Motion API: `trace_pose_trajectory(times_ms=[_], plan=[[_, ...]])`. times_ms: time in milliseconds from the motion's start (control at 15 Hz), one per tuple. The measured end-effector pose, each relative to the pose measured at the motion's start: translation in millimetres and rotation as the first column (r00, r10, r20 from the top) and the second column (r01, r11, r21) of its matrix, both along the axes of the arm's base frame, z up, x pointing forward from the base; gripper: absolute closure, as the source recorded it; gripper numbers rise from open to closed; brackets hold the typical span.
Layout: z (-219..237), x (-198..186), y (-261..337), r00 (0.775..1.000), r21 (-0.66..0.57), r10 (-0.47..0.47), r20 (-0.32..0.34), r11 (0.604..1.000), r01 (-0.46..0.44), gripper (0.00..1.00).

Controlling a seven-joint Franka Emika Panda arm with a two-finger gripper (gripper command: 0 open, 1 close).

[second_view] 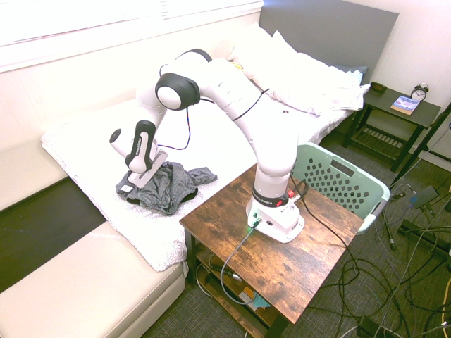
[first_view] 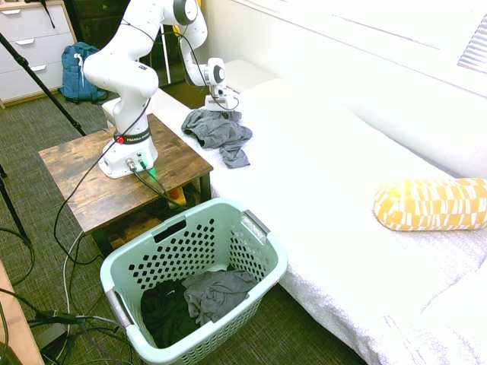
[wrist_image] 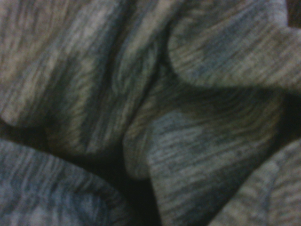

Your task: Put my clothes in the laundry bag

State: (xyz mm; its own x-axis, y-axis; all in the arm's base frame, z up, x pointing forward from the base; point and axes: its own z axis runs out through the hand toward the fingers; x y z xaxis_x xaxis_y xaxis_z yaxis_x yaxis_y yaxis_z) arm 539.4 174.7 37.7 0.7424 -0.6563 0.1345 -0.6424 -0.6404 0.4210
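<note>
Carpeted bedroom floor, dark grey [first_view: 46,144], underlies the work area. Largest item: a bed with a white quilted cover [first_view: 319,175], set alongside a low brown wood-top table [second_view: 282,260] that bears the white jointed robot arm [second_view: 275,148]. Next in size: the mint-green perforated plastic laundry basket with grey handles [first_view: 141,264], on the floor beside the bed and table. Dark and grey fabric pieces [first_view: 217,293] lie inside it.

A yellow-and-white patterned bolster pillow [first_view: 431,204] lies on the bed, well apart from the arm; it is not part of the load. The heather-grey soft fabric garment [second_view: 165,190] lies crumpled on the bed near the table, beneath the two-finger gripper [second_view: 135,182]. Whether the claw is apart, together or clamped on cloth cannot be determined; its tips are lost against the folds.

Handling: the garment should be light, limp and not fragile, with little tendency to slip. Recommended hold: a raised, bunched fold near the middle, several layers deep; a single thin layer may pull free. A loose sleeve-like end [second_view: 203,175] will probably trail, so lift high enough to clear the basket rim before release.
</note>
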Motion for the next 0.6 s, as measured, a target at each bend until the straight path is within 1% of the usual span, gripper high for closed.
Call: trace_pose_trajectory(times_ms=[133, 200, 267, 333, 467, 600], plan=[[7.8, 8.9, -0.9, 1.000, 0.015, 0.000, -0.014, 1.000, 0.001, 1.00], [15.1, 11.9, -2.5, 0.998, 0.019, 0.004, -0.057, 1.000, -0.003, 1.00], [26.2, 13.2, -4.7, 0.992, 0.017, 0.012, -0.128, 1.000, -0.009, 1.00], [39.0, 13.4, -8.6, 0.980, 0.008, 0.026, -0.198, 1.000, -0.025, 1.00], [65.0, 11.9, -22.8, 0.944, -0.006, 0.069, -0.324, 0.997, -0.075, 1.00], [96.4, 14.4, -46.1, 0.889, -0.029, 0.105, -0.447, 0.991, -0.131, 1.00]])
